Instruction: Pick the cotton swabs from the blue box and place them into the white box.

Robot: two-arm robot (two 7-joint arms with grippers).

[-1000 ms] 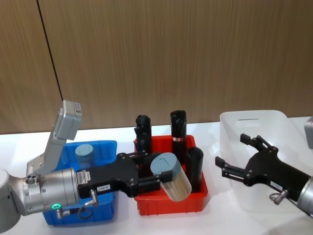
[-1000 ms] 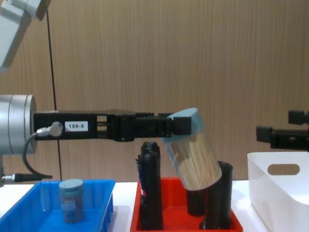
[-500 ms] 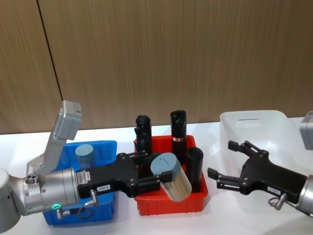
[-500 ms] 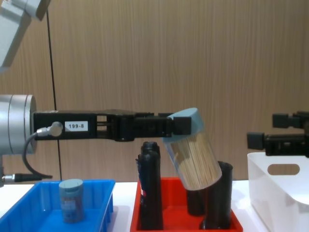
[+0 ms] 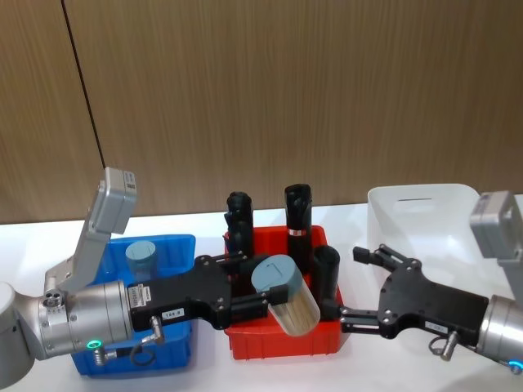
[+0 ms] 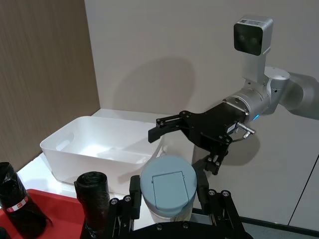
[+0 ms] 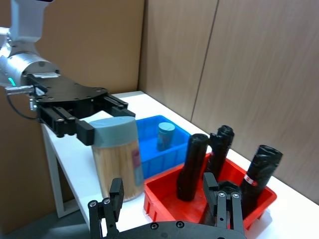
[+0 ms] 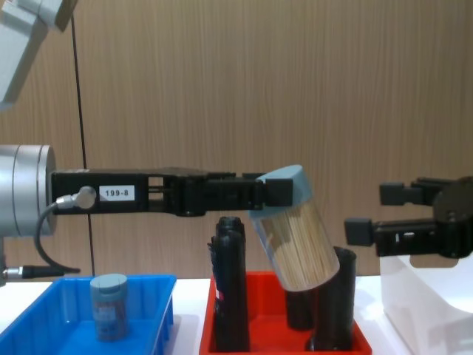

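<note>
Two swab tubs: small clear round plastic tubs with dull grey-blue lids. The held tub [image 5: 286, 296] is carried tilted in the air over the red plastic tray [image 5: 286, 345] of tall black cylinders [image 5: 298, 211]. The second tub [image 5: 141, 256] is stood upright in the blue box [image 5: 176, 239], a bright blue shallow plastic tray.
left gripper [image 5: 255, 287]: clamped on the held tub at its lid end, arm stretched out sideways across the table.
right gripper [image 5: 359, 284]: fingers spread wide with nothing in them, aimed at the held tub from the white-box side, close by but not touching.
white box [image 5: 425, 194]: tall-walled white plastic bin on the right, no tub seen in it.
step in hand: looks like a mid-air handover, so tub one is reckoned roughly halfway there.
next move: the spread fingers probably need to be brought round the clear body below the lid and closed before the left grip is let go. The tilt has to be matched, or the tub could be dropped onto the cylinders.
</note>
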